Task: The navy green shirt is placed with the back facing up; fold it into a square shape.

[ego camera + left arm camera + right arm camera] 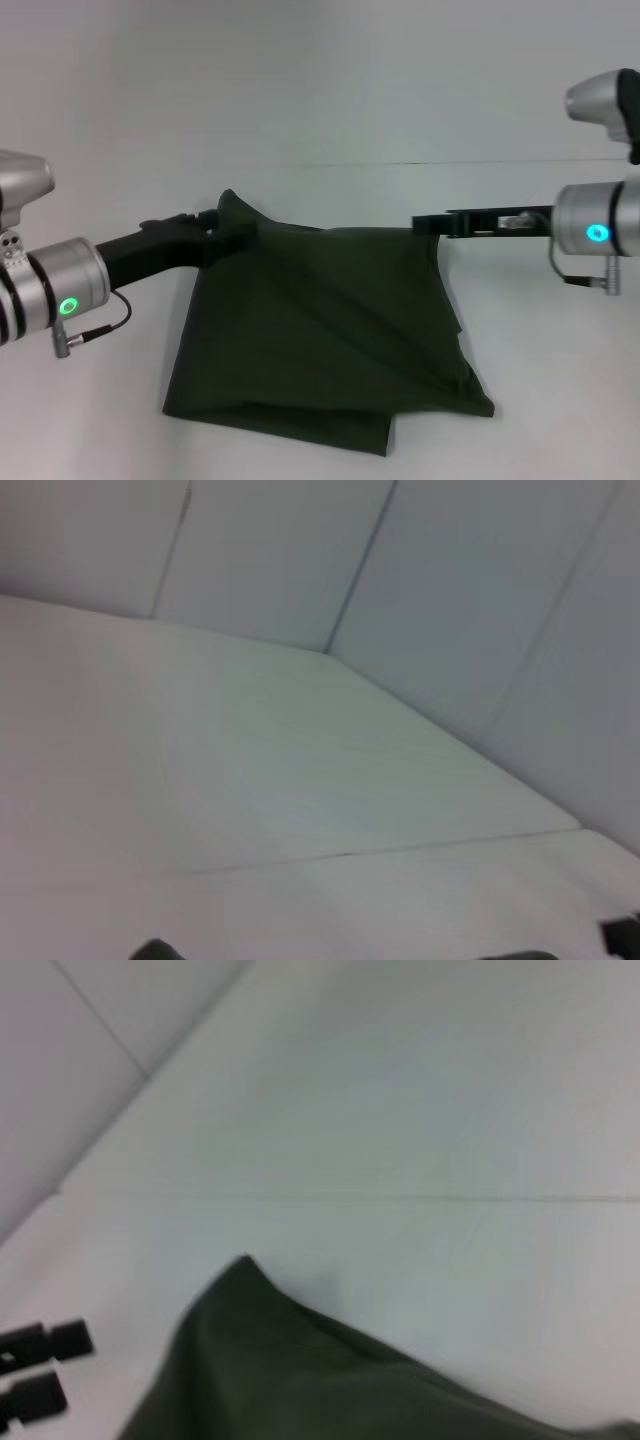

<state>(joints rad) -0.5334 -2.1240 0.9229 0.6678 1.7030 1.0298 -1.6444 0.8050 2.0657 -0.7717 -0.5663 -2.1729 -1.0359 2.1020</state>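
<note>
Olive-green cloth fills the middle of the head view: the navy green shirt (330,330) lies as a doubled sheet on the white surface, its upper edge not held up by the arms, while its lower part rests on the surface in a folded bottom edge. Only plain fabric shows; diagonal creases run down from the left upper corner toward the lower right. The left upper corner stands up in a small peak, and the right upper corner sits lower and flatter.

The left tool (222,228) reaches in from the robot's left and is opening at that peaked corner, with its black fingers above the cloth, free of it. The right tool (428,224) comes in level from the robot's right and is above the opposite upper corner, not yet closed on the shirt's edge there.

In the right wrist view the shirt (300,1370) rises to a rounded point against the pale surface (400,1110), and the other arm's black fingertips (40,1370) show farther off. The left wrist view shows mostly the bare surface (300,760) and the wall panels (450,580) behind it.
</note>
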